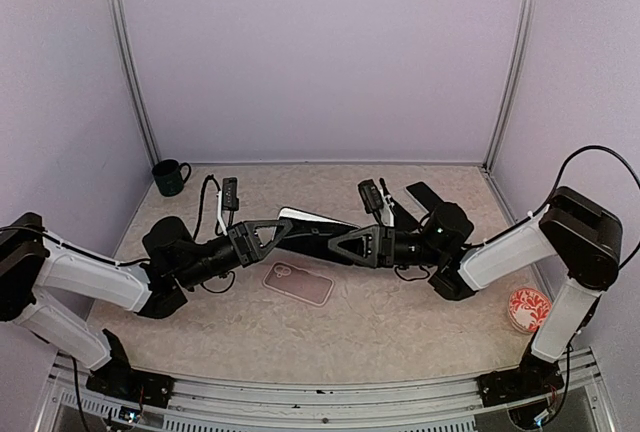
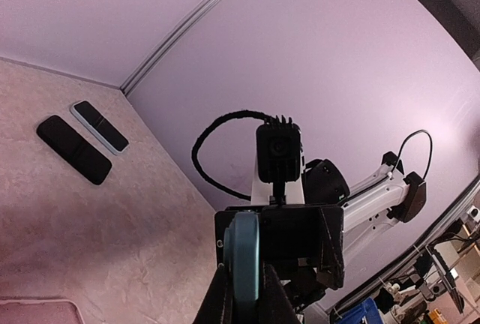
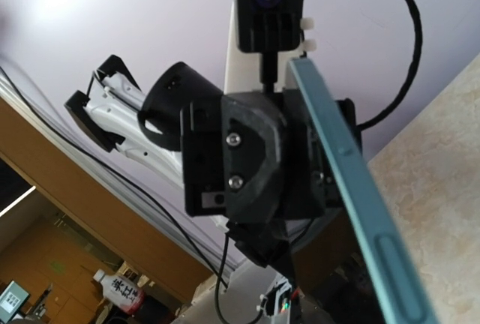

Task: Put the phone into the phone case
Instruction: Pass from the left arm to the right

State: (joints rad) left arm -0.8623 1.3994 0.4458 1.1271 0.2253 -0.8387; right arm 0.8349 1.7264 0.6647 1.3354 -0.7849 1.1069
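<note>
Looking at the top feed, I've got both arms meeting over the middle of the table (image 1: 400, 327), and the phone (image 1: 305, 217) is up in the air between them, turned on edge. From the left wrist cam, the left fingers (image 2: 214, 303) are clamped on its teal edge, one on each side. The right fingers (image 1: 345, 244) are right up against the other end, but they're still apart, not gripping it yet.

The case (image 1: 298, 283) is pinkish and see-through. It lies flat on the table just in front of the phone, not touching it.

Other stuff: a dark mug (image 1: 170, 177) in the back left corner, a red patterned dish (image 1: 529, 308) near the right arm, and two dark handsets (image 2: 75, 149) side by side at the back.

Clearest writing I can spot is the label on a bottle (image 3: 120, 291) off in the room behind, with large dark characters on it.
</note>
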